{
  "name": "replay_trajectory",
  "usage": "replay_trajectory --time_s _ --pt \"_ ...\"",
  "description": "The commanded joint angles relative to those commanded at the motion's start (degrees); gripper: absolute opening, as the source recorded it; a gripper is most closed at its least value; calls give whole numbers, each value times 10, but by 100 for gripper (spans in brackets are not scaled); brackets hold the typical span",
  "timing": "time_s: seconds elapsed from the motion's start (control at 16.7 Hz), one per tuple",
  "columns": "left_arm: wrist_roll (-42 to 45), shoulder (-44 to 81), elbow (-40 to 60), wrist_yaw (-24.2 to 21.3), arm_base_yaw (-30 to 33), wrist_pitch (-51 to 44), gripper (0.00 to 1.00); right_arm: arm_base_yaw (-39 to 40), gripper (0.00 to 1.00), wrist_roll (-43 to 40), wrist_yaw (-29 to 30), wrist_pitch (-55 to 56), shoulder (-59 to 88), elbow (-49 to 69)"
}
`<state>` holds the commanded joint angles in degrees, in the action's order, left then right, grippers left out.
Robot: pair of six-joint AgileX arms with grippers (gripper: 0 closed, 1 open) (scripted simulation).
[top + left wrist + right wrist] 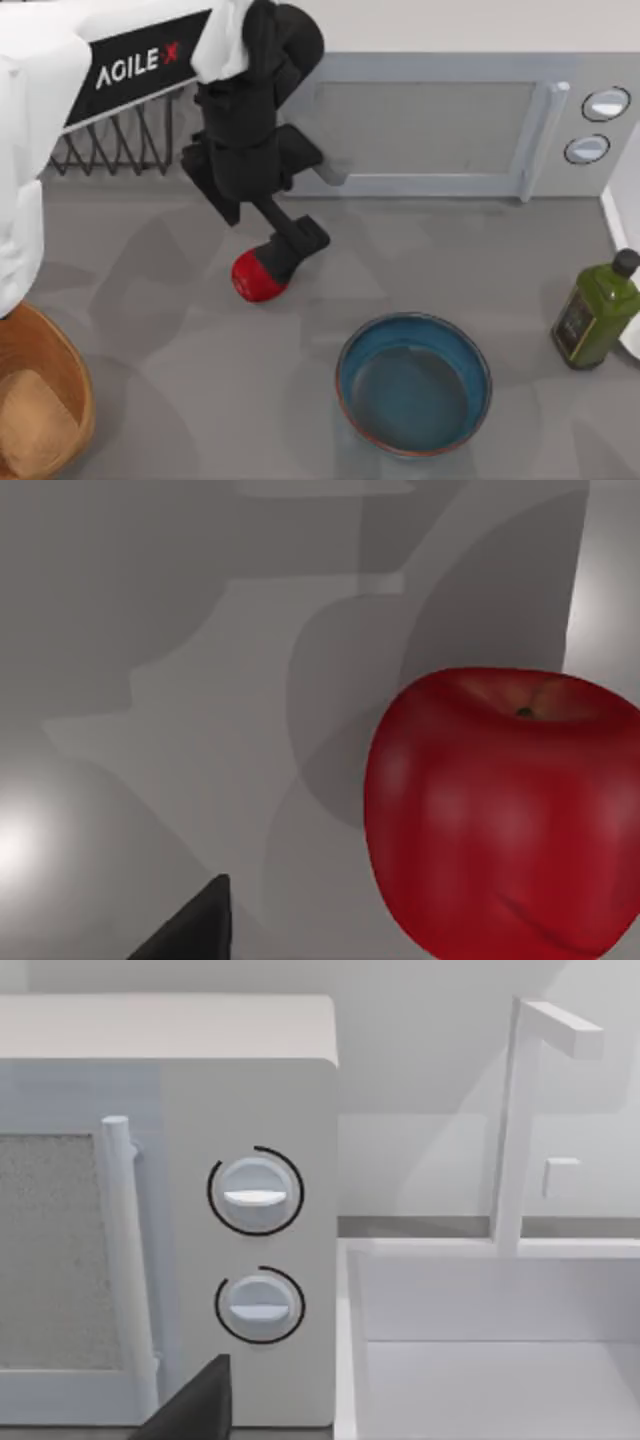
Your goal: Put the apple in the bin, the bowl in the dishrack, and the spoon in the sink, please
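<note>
1. Landmark for all positions: the bowl [413, 384], standing upright on the grey table [150, 300] toward the near edge, right of centre.
2. Bin [40, 400]: at the table's left edge, well left of the bowl, mouth up. Judged a ready drop target for the apple; it looks to hold something tan already, cannot identify it.
3. Dishrack [120, 145]: far-left of the bowl, against the back, partly under the left arm's white link. Bowl not yet in it.
4. Left gripper [285, 250]: reached down over the apple [258, 277], which lies on the table left of and behind the bowl. Placement reads as a grasp approach for the first step, apple to bin.
5. Finger state, left: dark fingers overlap the apple's upper side from above; the left wrist view has the apple [505, 815] close, stem up, with one finger tip [195, 925] apart from it. Whether spread or pinching: cannot tell.
6. Microwave [440, 125]: behind the bowl, door shut.
7. Olive oil bottle [598, 308]: right of the bowl, upright.
8. Sink [480, 1360]: the right wrist camera faces it and the microwave dials [256, 1192]. Right arm judged parked. One finger tip [195, 1405] visible; opening: cannot tell.
9. Spoon: not located.
</note>
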<state>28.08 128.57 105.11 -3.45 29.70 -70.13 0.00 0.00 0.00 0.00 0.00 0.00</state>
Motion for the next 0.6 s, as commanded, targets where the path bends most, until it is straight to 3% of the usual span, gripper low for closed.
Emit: replay_trajectory --time_s 0.3,0.6 --pt "-4 22 -75 0 4 103 100 0 100 0 0 0 0 0" --pt "-4 27 -88 -1 4 117 100 0 100 0 0 0 0 0"
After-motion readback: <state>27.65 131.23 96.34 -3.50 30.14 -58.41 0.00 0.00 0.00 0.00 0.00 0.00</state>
